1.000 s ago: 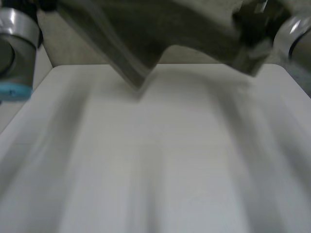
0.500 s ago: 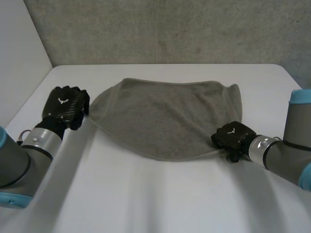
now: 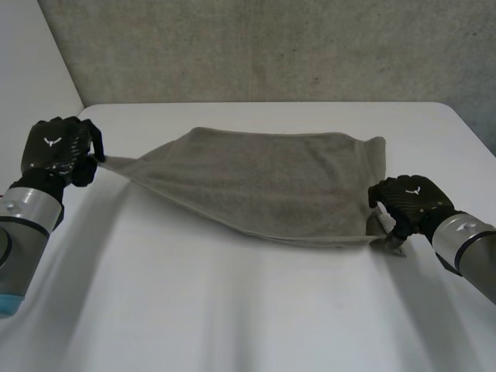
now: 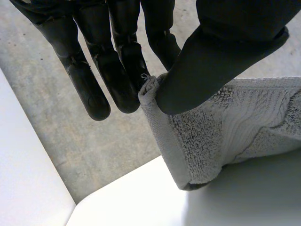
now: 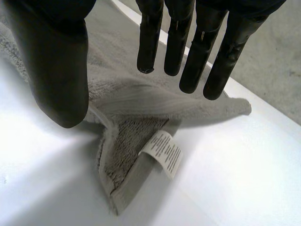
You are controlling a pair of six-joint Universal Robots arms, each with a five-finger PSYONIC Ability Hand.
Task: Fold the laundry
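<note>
On the white table (image 3: 232,310) the grey towel (image 3: 263,182) is now drawn into a long, tight shape between the two hands, while half a second ago it was lying slack and rounded. My left hand (image 3: 62,151) has gone outward and upward, toward the left edge of the table, and has taken its corner of the towel with it. My right hand (image 3: 407,200) has moved a little to the right, with the near right corner. I judge this to be the stretching step: the cloth is being flattened so that a clean fold can follow, and no fold is made yet.

From the left wrist view, the left hand pinches the corner hem between the thumb and its straight fingers (image 4: 122,70), and this corner hangs well above the table. The towel runs away from that hand toward the right.

From the right wrist view, the right hand is spread, with the fingers straight and apart from the thumb. The thumb tip is over the hem and the fingertips are over the cloth, so I think it hovers open over the towel and does not pinch it. The corner with the care label (image 5: 162,153) lies under its palm, flat on the table, and the far edge of the towel also rests on the table
</note>
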